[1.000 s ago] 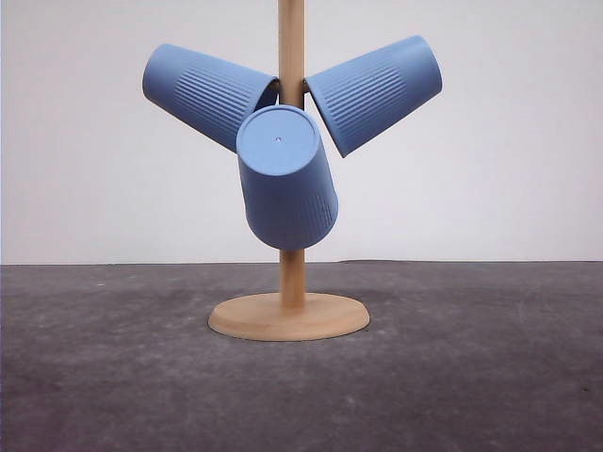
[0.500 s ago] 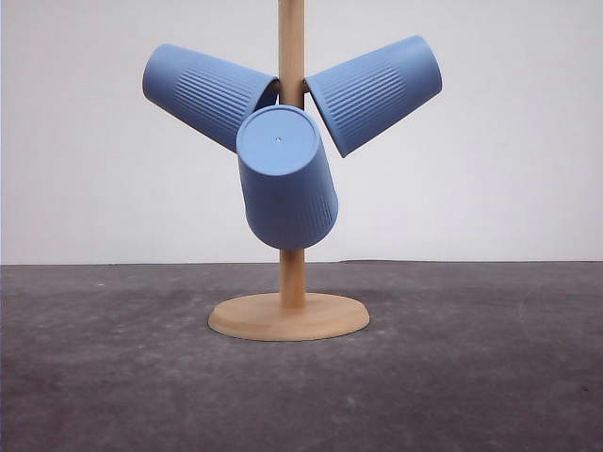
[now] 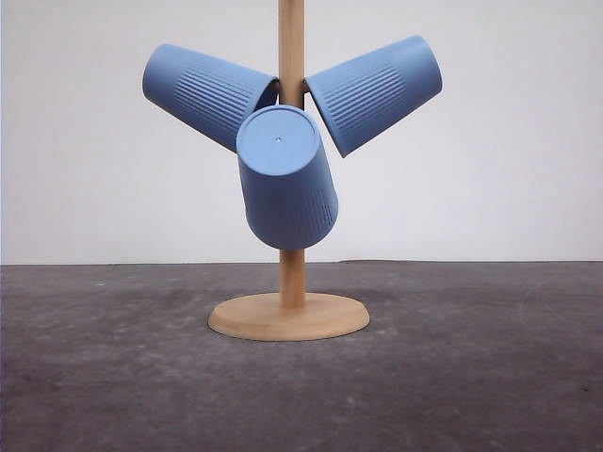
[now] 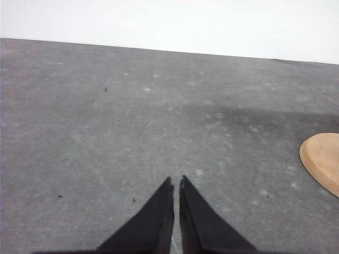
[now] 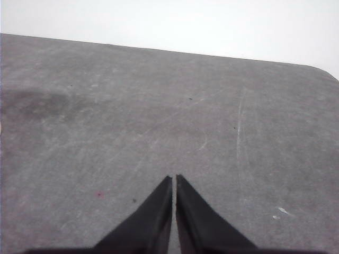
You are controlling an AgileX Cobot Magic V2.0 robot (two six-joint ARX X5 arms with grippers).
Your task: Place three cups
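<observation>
A plain white wall backs a dark grey table (image 3: 113,377), and in the middle of it stands a wooden cup tree (image 3: 291,282), which I will use as my landmark: a round base with an upright post.

All three cups hang on that post, mouths toward it and bases pointing outward. The left cup (image 3: 207,94) slants up and away on the robot's left side of the post, the right cup (image 3: 377,92) mirrors it on the other side, and the front cup (image 3: 285,177) hangs lower, its flat round base facing the camera and covering part of the post.

The left gripper (image 4: 176,182) sits low over bare table with its fingers pressed together, holding nothing; an edge of the tree's base (image 4: 323,161) shows off to one side of it. The right gripper (image 5: 174,180) is likewise closed and empty over bare table.

To my eye no cup has been taken down yet. The front one looks the easiest start. I would spread the jaws well before nearing it, close around the ribbed wall near its base end, and draw it off along the line of its tilt, not straight down, so the light tree does not tip or drag the neighbours.
</observation>
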